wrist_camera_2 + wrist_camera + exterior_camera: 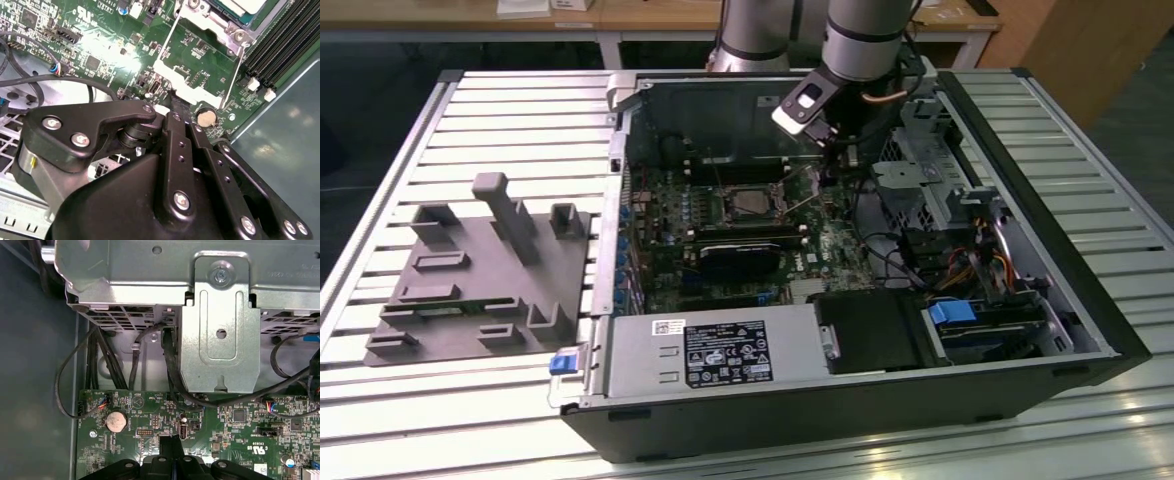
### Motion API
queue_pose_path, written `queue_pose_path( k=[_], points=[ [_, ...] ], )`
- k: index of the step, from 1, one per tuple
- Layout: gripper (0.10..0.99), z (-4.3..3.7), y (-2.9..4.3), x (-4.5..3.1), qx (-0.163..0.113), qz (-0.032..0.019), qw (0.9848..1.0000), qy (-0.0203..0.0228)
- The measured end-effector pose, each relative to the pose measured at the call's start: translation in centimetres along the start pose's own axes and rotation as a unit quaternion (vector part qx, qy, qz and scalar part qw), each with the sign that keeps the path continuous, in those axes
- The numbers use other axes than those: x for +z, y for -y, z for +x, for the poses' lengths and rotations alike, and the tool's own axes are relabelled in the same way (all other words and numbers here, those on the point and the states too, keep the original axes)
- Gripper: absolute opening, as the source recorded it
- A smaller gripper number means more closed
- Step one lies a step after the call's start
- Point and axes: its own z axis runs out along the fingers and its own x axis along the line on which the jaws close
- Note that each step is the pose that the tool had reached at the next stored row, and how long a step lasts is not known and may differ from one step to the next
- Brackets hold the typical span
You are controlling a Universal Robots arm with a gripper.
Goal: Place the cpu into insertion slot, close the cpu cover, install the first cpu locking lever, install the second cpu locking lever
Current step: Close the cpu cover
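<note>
The cpu [750, 203] lies flat in the insertion slot [724, 190] on the motherboard; its silver top [241, 4] also appears in the second wrist view. The cpu cover [192, 87], a thin silver frame with a large window, stands swung open away from the slot, and the board shows through the window. My gripper [172, 102] hangs over the case [834, 160] to the exterior view's right of the slot. Its black fingers [176, 447] are pressed together, and their tips sit right at the cover's free edge. I see nothing held between them.
A metal drive cage [220, 315] with black cables [167, 360] stands just beyond the board edge. A coin battery [205, 118] and long memory slots [280, 45] flank the cover. A power supply [707, 350] fills the case front. A grey fixture [480, 270] sits on the slatted table [1067, 110].
</note>
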Motion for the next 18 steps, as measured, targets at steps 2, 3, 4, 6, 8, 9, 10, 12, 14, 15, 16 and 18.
queue_pose_path(
  k=[2, 3, 4, 6, 8, 9, 10, 12, 14, 15, 16, 18],
  points=[
    [0.102, 0.0, -0.02, 0.0, 0.0, 0.0069, 1.0, 0.0001],
    [0.102, 0.0, -0.03, 0.01, 0.0, 0.0112, 0.9999, 0.0],
    [0.102, 0.0, -0.04, 0.01, 0.0, 0.0156, 0.9999, 0.0],
    [0.102, 0.0, -0.06, 0.02, 0.0, 0.0253, 0.9997, 0.0],
    [0.102, 0.0, -0.09, 0.04, 0.001, 0.0358, 0.9994, 0.0],
    [0.102, 0.0, -0.1, 0.04, 0.001, 0.0406, 0.9992, -0.0001],
    [0.102, 0.0, -0.11, 0.05, 0.001, 0.0461, 0.9989, -0.0001],
    [0.102, 0.0, -0.13, 0.07, 0.001, 0.0558, 0.9984, -0.0001],
    [0.102, 0.0, -0.14, 0.08, 0.001, 0.0628, 0.998, -0.0001],
    [0.102, 0.0, -0.14, 0.09, 0.001, 0.0664, 0.9978, -0.0001],
    [0.102, 0.0, -0.14, 0.1, 0.001, 0.0708, 0.9975, -0.0001],
    [0.102, 0.0, -0.14, 0.12, 0.001, 0.0795, 0.9968, -0.0002]
  ],
)
